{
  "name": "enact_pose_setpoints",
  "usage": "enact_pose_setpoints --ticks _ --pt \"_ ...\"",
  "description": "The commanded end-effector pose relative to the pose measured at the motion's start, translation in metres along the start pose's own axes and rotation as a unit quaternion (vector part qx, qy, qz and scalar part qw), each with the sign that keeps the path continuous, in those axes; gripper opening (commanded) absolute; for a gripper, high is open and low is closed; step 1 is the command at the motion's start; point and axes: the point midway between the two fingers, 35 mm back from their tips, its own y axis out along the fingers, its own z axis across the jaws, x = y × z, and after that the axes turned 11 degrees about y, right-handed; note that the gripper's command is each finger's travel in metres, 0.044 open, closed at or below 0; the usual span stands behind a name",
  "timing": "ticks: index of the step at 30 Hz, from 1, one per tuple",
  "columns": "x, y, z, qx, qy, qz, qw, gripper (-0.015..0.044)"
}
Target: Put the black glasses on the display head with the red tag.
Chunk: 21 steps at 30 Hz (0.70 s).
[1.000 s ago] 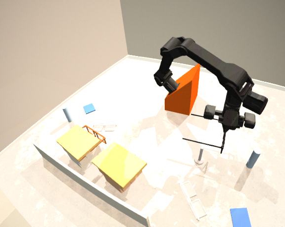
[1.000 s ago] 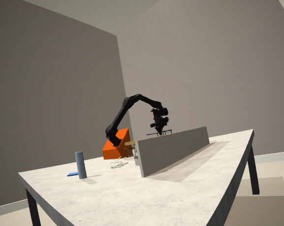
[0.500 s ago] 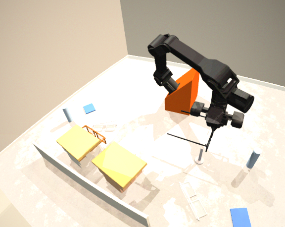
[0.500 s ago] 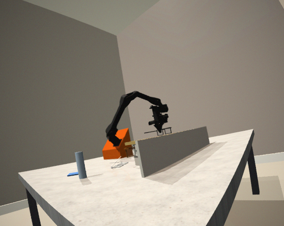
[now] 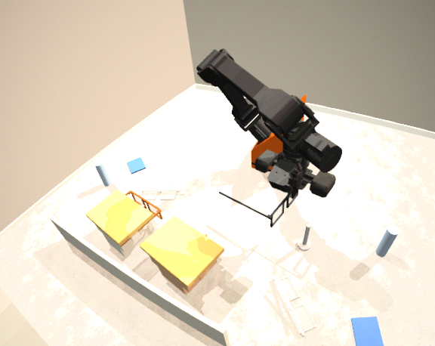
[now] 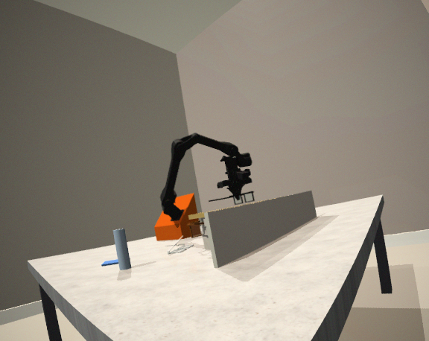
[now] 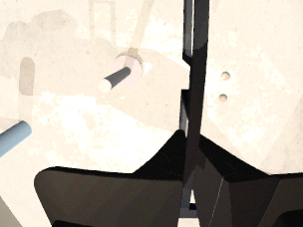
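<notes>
My gripper (image 5: 294,193) (image 6: 237,198) (image 7: 185,136) is shut on the black glasses (image 5: 271,220) (image 6: 253,197) (image 7: 200,40) at one lens, off the middle of their front. It holds them in the air, lenses hanging down, with a temple reaching left in the top view. They are to the right of the two display heads, which are mostly hidden under a near yellow slab (image 5: 181,249) and a far yellow slab (image 5: 119,216). Orange glasses (image 5: 143,201) are at the far slab's right edge. I cannot make out the red tag.
A grey wall (image 5: 138,281) (image 6: 263,231) runs beside the slabs. A short post (image 5: 306,235) (image 7: 119,78) stands below right of the glasses. Blue-grey cylinders (image 5: 387,242) (image 5: 103,174), white glasses (image 5: 289,307), blue pads (image 5: 367,332) (image 5: 136,165) and an orange wedge (image 6: 167,234) are around.
</notes>
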Motion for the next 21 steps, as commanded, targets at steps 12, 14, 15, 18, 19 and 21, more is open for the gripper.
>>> enact_pose_setpoints --ticks 12,14,15,18,19,21 --pt "0.041 0.009 -0.077 -0.009 0.095 -0.005 0.995 0.0" --pt "0.045 0.011 -0.088 -0.011 0.107 -0.006 0.994 0.0" --pt "0.046 0.012 -0.093 -0.012 0.113 -0.006 0.993 0.0" --pt "0.048 0.013 -0.101 -0.013 0.122 -0.007 0.992 0.0" --pt "0.048 0.013 -0.101 -0.013 0.122 -0.007 0.992 0.0" --pt "0.048 0.013 -0.101 -0.013 0.122 -0.007 0.992 0.0"
